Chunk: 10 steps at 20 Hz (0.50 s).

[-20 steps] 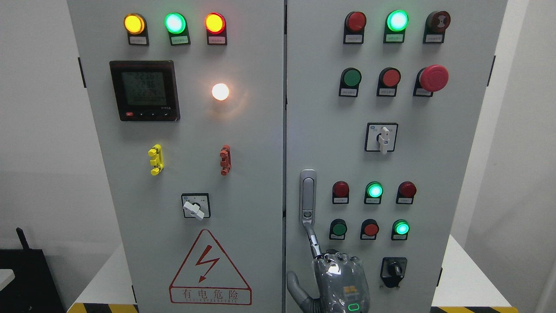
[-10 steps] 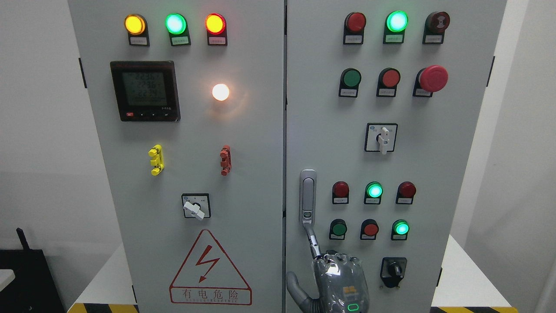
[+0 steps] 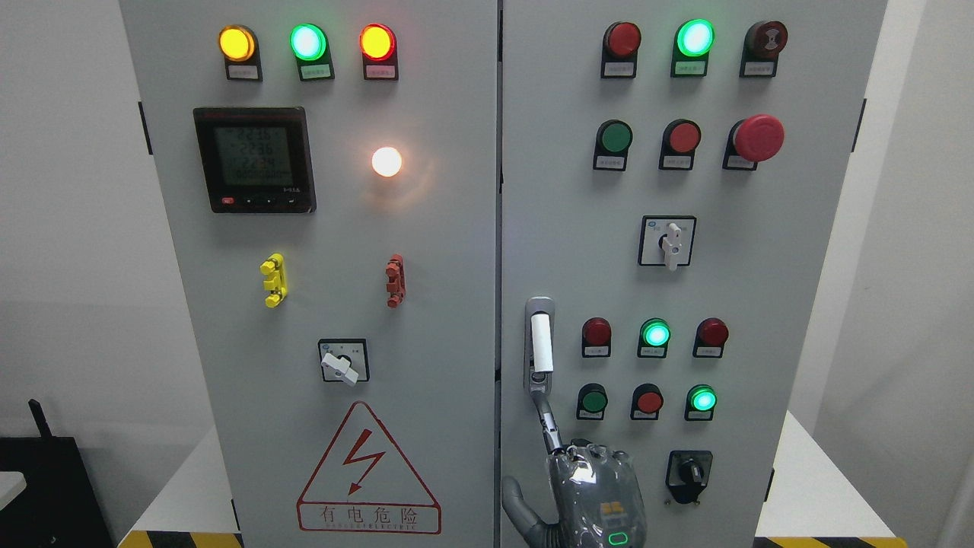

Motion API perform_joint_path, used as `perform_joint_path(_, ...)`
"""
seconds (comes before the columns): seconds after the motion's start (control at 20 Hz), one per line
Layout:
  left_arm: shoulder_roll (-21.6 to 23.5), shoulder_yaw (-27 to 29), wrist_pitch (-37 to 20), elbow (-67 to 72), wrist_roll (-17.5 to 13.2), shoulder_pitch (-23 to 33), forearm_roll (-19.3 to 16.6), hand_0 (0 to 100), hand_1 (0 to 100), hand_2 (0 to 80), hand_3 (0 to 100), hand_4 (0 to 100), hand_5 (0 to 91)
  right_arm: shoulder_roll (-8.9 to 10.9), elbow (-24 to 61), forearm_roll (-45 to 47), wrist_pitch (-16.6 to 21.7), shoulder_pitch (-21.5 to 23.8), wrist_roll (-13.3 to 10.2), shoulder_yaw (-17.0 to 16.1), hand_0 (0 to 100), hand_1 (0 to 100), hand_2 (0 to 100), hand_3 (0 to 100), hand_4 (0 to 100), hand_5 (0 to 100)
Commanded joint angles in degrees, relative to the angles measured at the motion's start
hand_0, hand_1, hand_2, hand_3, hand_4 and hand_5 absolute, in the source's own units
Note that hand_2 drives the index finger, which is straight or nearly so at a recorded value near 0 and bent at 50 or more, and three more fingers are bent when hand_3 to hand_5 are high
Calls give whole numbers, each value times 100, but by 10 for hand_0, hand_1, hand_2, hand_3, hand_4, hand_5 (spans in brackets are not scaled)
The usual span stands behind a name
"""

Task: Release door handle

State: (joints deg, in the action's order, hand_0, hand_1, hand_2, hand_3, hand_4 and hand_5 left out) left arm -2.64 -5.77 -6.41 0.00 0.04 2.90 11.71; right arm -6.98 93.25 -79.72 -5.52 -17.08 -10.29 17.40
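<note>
The silver door handle sits upright at the left edge of the cabinet's right door. Its lever shows bright white and stands out from its housing. My right hand comes up from the bottom edge just below the handle, its back towards the camera. Its index finger points up and touches the handle's lower end. The thumb sticks out to the left and the other fingers are curled out of sight. The hand holds nothing. My left arm is out of view.
Lit and unlit push buttons, a red mushroom stop button and a rotary switch cover the right door. A black key switch sits right of my hand. The left door carries a meter and a warning triangle.
The handle's lever has sprung out of its housing and now shows white. My right hand has stayed in place with its index finger at the handle's lower end.
</note>
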Motion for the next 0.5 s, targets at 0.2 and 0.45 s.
perform_joint_path(0.2, 0, -3, 0, -176, 5, 0, -2, 120, 389, 0, 0, 0, 0, -5, 17, 9, 24, -32, -52, -18, 408, 336, 0, 1000, 878, 959)
perform_joint_path(0.45, 0, -3, 0, -176, 5, 0, 7, 120, 389, 0, 0, 0, 0, 4, 105, 17, 24, -32, -79, -18, 409, 335, 0, 1000, 876, 958)
